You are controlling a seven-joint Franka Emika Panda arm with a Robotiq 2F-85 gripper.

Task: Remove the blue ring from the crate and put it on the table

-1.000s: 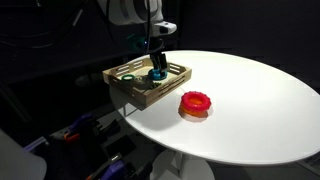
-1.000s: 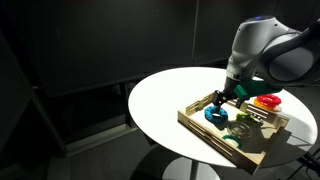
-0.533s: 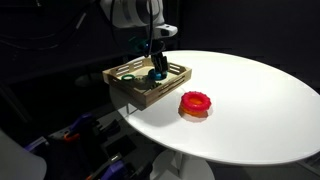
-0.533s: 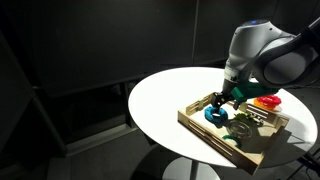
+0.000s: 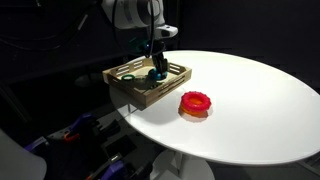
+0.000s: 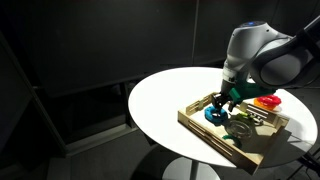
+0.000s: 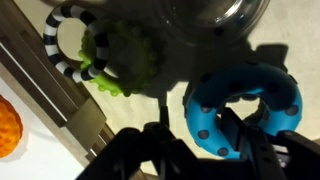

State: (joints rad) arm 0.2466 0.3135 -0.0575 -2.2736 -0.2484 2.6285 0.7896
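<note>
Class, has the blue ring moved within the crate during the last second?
No. The blue ring keeps the same spot relative to the crate wall.

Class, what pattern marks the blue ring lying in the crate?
The blue ring is bright blue with small dark dots. It shows best in the wrist view.

blue ring (image 7: 207, 115) inside crate (image 5: 150, 93) on table (image 5: 240, 100)

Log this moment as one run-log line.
gripper: down at blue ring, closure unclear | blue ring: in crate | red ring: on table
</note>
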